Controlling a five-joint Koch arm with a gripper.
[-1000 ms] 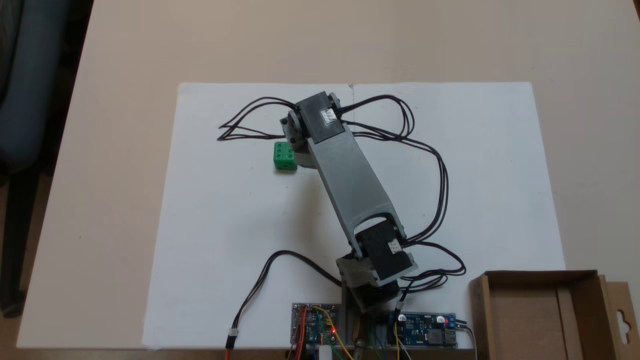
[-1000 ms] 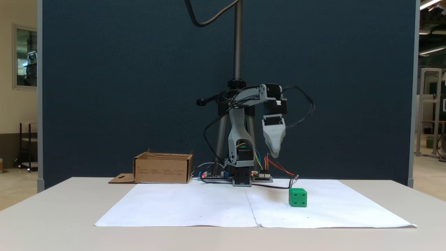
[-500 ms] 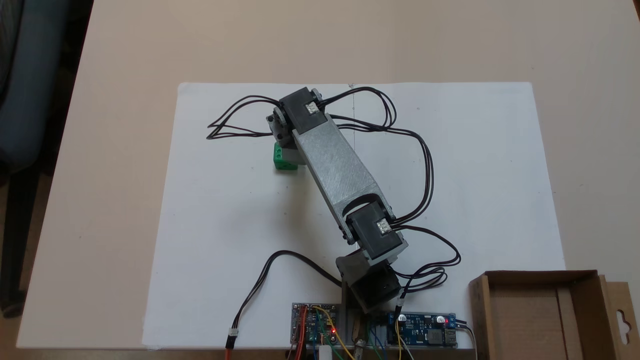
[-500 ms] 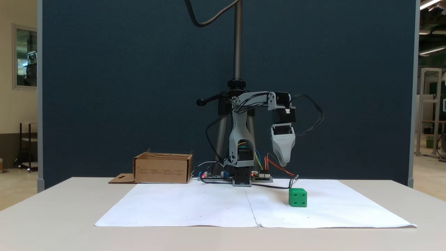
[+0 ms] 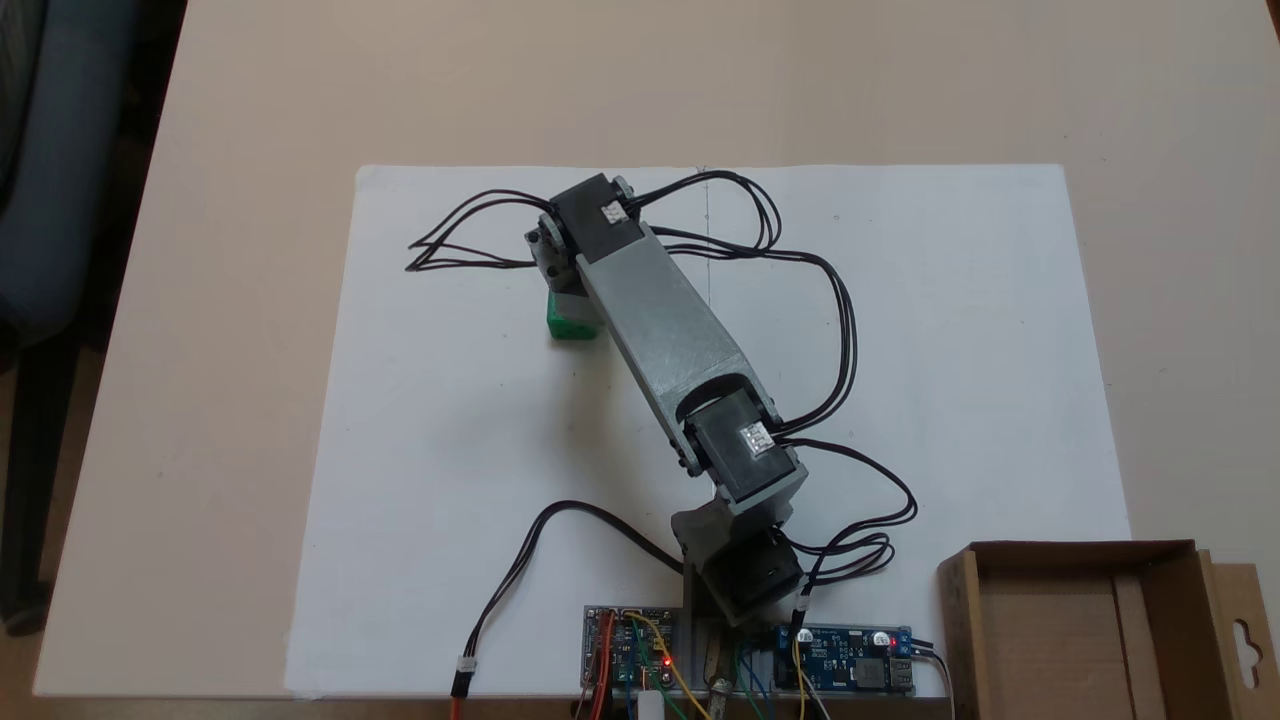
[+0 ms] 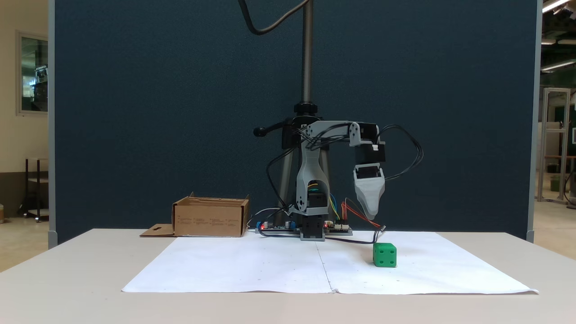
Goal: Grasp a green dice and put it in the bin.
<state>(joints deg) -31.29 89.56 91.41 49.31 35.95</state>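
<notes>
The step in hand is the approach: the tool (image 6: 371, 215) hangs above the green dice (image 6: 384, 255), not touching it; whether its jaws are apart cannot be told. Next it must descend and straddle the cube. The dice, bright green with recessed pips, sits on white paper (image 5: 420, 420) mid-tabletop, well apart from the bin (image 5: 1075, 625) at a tabletop corner.

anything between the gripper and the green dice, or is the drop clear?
Nothing visible. The gripper hangs above the small green plastic dice, which sits alone on the white paper sheet. The gap under the tip looks bare.
</notes>
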